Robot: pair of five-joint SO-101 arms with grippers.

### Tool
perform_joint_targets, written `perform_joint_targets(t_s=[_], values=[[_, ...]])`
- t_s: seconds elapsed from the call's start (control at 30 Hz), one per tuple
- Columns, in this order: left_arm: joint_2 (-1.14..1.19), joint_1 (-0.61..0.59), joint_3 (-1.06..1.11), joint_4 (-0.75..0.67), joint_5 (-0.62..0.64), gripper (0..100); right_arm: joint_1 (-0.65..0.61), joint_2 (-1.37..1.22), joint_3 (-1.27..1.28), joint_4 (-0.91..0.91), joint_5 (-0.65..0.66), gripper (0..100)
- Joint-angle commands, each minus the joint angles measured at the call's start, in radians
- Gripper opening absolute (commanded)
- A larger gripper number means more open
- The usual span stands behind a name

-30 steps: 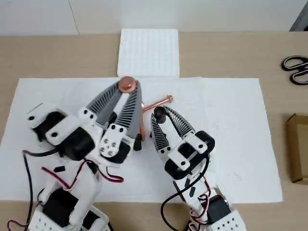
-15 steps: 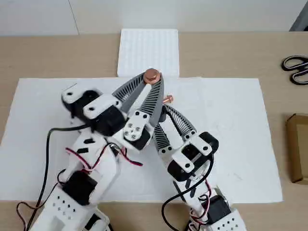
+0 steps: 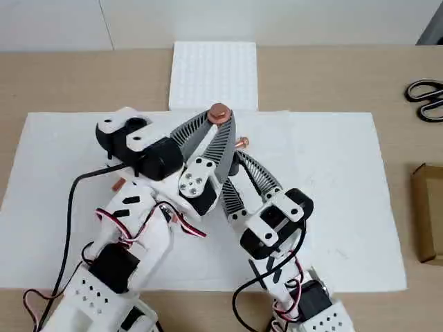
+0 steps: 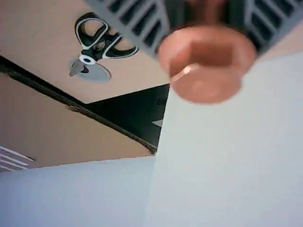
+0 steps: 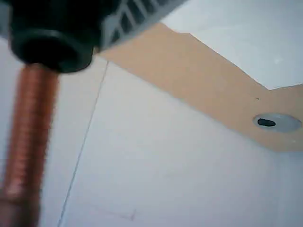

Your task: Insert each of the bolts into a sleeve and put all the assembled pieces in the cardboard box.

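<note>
I see my left gripper (image 3: 218,119) clamped on a copper hex-headed bolt (image 4: 206,61) just beside the dimpled white foam block (image 3: 213,75). My right gripper (image 3: 237,162), farther from it, pinches a round black sleeve (image 5: 49,45).

Scissors (image 3: 425,100) — foam block (image 3: 213,75), paper sheet (image 3: 332,194).

Left gripper (image 3: 218,116) covers the right gripper (image 3: 232,169) tips and most of the second bolt (image 3: 241,143); just its head peeks out beside it. Cardboard box (image 3: 429,214) and scissors (image 3: 423,99) are cut by the frame edge. Wrist views: bolt (image 4: 206,64) head blurred, shank visible; sleeve (image 5: 49,45) blurred, cropped.
</note>
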State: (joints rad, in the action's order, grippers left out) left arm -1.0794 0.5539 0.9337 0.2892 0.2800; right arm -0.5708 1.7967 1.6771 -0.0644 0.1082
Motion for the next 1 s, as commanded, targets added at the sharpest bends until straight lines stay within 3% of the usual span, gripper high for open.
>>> perform_joint_targets(t_s=[0.0, 0.23, 0.6, 0.83, 0.97], values=[[0.000, 0.006, -0.062, 0.049, 0.014, 1, 0.001, 0.016, 0.006, 0.025, -0.006, 0.5], [0.000, 0.006, -0.116, 0.199, 0.015, 1, 0.002, 0.016, 0.006, -0.001, -0.006, 0.5], [0.000, 0.006, -0.116, 0.282, 0.009, 1, 0.002, 0.016, 0.006, 0.005, -0.006, 0.5], [0.005, 0.011, -0.194, 0.479, -0.046, 22, 0.002, 0.016, 0.006, 0.005, -0.006, 0.5], [0.003, 0.009, -0.239, 0.531, -0.048, 26, 0.002, 0.016, 0.006, 0.005, -0.006, 0.5]])
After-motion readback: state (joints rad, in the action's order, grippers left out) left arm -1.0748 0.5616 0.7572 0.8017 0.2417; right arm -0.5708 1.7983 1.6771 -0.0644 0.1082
